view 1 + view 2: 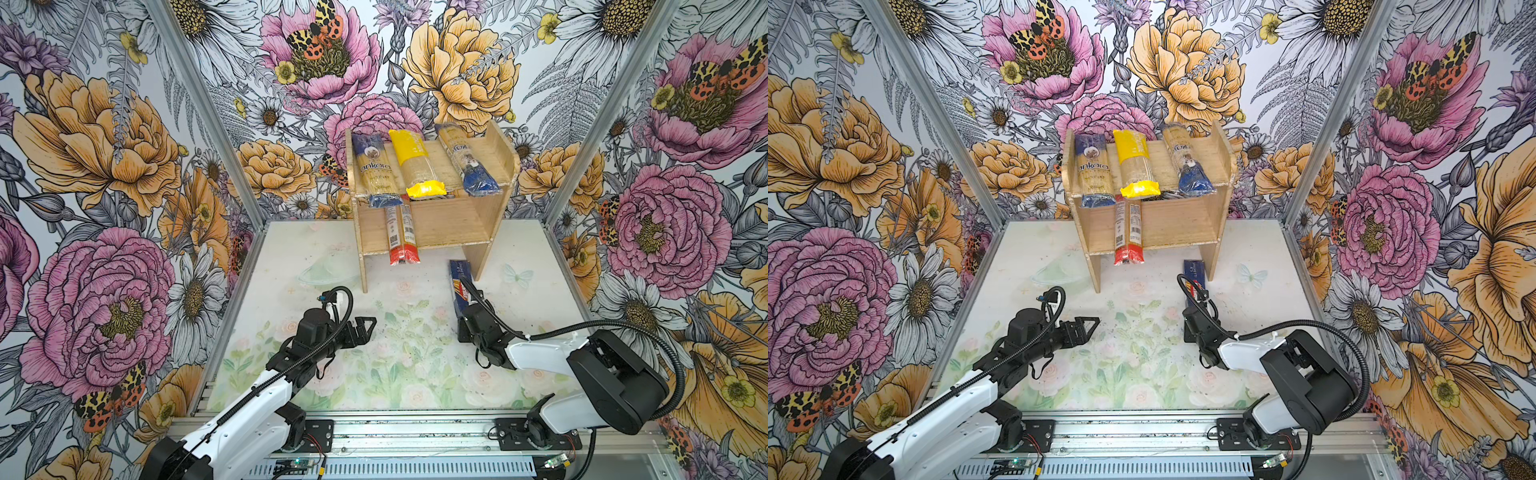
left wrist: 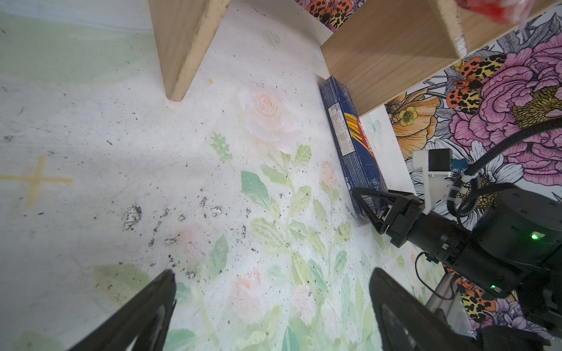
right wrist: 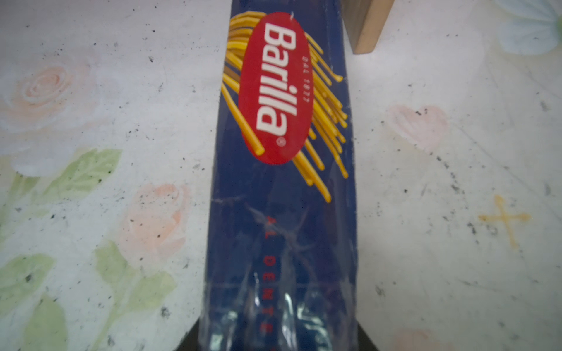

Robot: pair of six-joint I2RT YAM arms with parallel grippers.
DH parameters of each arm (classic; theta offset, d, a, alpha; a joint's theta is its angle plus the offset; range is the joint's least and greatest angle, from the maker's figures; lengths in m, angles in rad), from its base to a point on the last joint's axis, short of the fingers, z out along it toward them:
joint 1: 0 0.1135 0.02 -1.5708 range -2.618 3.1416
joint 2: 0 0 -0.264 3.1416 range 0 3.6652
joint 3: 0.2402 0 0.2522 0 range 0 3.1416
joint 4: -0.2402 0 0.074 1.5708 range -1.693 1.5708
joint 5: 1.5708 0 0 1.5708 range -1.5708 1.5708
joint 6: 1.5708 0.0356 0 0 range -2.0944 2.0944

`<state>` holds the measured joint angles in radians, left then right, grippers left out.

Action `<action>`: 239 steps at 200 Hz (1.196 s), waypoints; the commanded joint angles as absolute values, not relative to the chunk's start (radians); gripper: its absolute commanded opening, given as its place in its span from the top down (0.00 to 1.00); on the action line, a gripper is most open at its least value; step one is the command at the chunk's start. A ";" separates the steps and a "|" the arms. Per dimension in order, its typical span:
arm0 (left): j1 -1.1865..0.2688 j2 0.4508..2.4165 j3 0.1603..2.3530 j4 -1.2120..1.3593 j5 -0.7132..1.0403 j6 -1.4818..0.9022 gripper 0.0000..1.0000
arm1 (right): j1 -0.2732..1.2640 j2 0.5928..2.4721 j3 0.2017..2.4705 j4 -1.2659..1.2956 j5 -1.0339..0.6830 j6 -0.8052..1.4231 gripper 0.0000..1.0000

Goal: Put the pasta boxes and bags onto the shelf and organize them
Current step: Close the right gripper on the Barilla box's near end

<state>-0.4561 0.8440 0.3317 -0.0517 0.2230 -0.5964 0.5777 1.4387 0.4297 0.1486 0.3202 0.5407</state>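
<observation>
We see right gripper [image 1: 466, 320] jaws narrow, flanking near end of Barilla pack [image 3: 282, 182], flat on table [image 1: 415, 374], running ahead to shelf [image 1: 449, 224] leg; actual grip we can't tell. Left gripper [image 2: 273, 273] wide, empty.

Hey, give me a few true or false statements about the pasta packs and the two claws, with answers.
1. Three bags lie on the shelf's top tier. True: the ankara bag, the yellow-ended bag and the slimmer blue-ended bag.
2. The left claw holds a bag. False: it is open and empty.
3. The right claw straddles the near end of the Barilla pack on the table. True.
4. The red-ended pack lies on the table. False: it lies on the lower tier, red end overhanging the front.
</observation>
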 commanded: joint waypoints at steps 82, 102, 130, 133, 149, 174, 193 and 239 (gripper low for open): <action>-0.462 0.829 0.315 -0.032 0.203 -0.598 0.01 | 0.588 1.338 0.382 0.140 0.318 0.549 0.74; -0.461 0.825 0.316 -0.034 0.203 -0.598 0.01 | 0.588 1.332 0.382 0.140 0.310 0.552 0.79; -0.462 0.818 0.315 -0.038 0.204 -0.600 0.01 | 0.588 1.307 0.378 0.140 0.299 0.551 0.86; -0.462 0.818 0.316 -0.038 0.203 -0.600 0.01 | 0.588 1.305 0.377 0.140 0.298 0.551 0.86; -0.462 0.814 0.315 -0.043 0.202 -0.601 0.01 | 0.588 1.285 0.372 0.136 0.299 0.549 0.89; -0.462 0.813 0.317 -0.042 0.203 -0.601 0.01 | 0.588 1.247 0.359 0.132 0.300 0.547 0.94; -0.462 0.813 0.316 -0.043 0.204 -0.601 0.01 | 0.588 1.216 0.351 0.125 0.299 0.547 0.98; -0.461 0.821 0.316 -0.036 0.204 -0.601 0.01 | 0.588 1.146 0.336 0.100 0.283 0.536 1.00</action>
